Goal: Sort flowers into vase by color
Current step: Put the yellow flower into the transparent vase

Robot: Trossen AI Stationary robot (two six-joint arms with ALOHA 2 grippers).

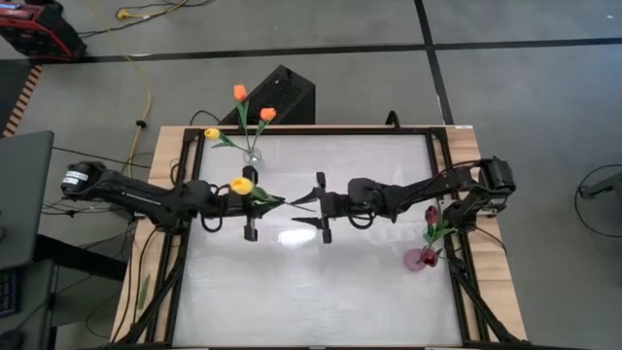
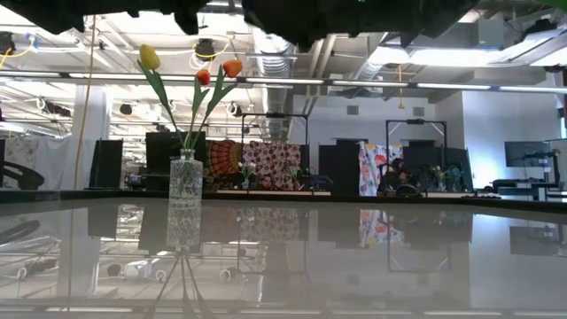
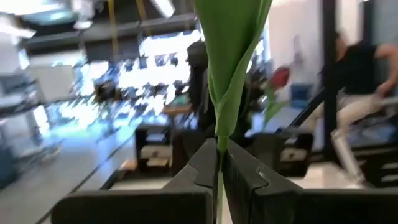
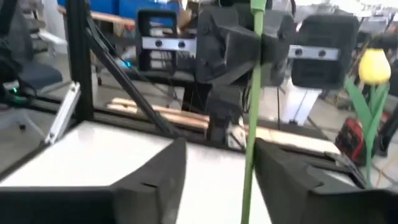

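My left gripper (image 1: 255, 200) is above the table's middle, shut on a yellow tulip (image 1: 241, 185) whose green leaves (image 1: 275, 198) spread toward my right gripper (image 1: 303, 211). The right gripper (image 4: 217, 163) is open and faces the left one. Its fingers stand on either side of the tulip's hanging stem (image 4: 250, 149) without touching it. A clear glass vase (image 2: 184, 182) at the far left holds two orange tulips (image 1: 240, 92) and a yellow one (image 1: 211, 133) by their stems. A pink vase (image 1: 420, 259) at the right holds two dark red tulips (image 1: 431, 214). My left gripper pinches the tulip's green stem just under its leaf (image 3: 219, 140) between the two fingers (image 3: 193, 171). The fingers come level from the table's left, across the stem. The tulip stands upright and lifted clear, its leaf rising above the fingers and its stem hanging below them.
A black frame (image 1: 437, 156) runs around the glossy white table top. A black box (image 1: 282, 94) stands beyond the far edge. Cables lie on the floor. A person (image 3: 364, 74) is in the room beyond the table's right side.
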